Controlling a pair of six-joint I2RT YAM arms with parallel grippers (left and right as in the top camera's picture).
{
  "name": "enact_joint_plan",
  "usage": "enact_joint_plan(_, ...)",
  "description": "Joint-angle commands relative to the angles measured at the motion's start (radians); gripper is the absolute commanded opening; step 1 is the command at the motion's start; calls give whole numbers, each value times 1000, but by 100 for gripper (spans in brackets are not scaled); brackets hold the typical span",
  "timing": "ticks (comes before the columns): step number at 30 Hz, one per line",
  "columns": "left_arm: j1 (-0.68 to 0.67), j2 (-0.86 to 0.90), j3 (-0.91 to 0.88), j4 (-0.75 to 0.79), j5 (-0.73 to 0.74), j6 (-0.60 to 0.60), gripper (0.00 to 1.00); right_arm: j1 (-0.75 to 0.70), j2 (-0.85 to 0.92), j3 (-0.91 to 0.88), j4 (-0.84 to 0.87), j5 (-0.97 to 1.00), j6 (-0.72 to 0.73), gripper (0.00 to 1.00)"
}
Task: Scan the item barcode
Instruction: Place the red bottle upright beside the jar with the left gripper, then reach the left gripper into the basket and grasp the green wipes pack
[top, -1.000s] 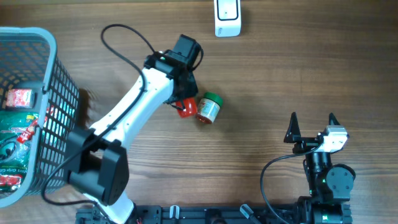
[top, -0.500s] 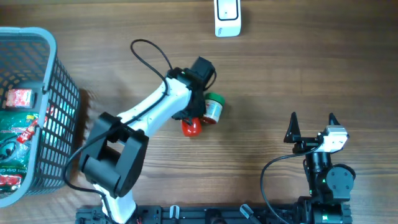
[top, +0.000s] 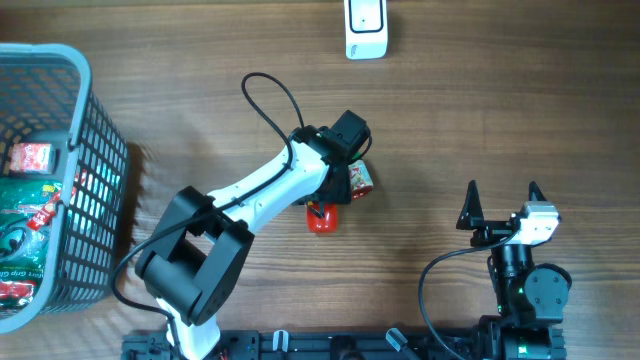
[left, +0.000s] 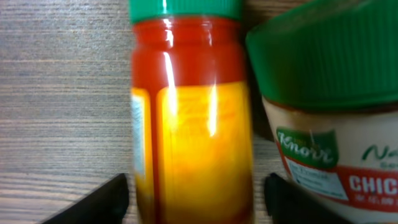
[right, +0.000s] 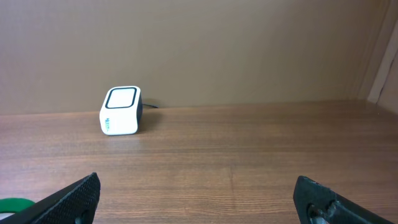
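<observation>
1. Left jaws (left: 193, 200): partly open. The 2 fingers (left: 93, 202) stand on either side of the red jar (left: 189, 124), each with a narrow gap to the glass. No grip is shown.
2. Red jar: green lid, lying on its side at the centre of the desk (top: 480, 100).
3. Knorr jar (left: 329, 106): green lid, also on its side, just beside the red jar; contact between them cannot be confirmed.
4. Right jaws (top: 500, 203): fully open, holding nothing, raised above the desk, right side.
5. Scanner (top: 365, 28): at the far edge, centre, well apart from both jars.
6. Basket (top: 100, 170): at the left edge.
</observation>
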Motion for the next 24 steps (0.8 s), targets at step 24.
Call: enact_joint_plan(24,388,-478,351,-177,-378,14,100,6,0,-3,2,-16,-9,100)
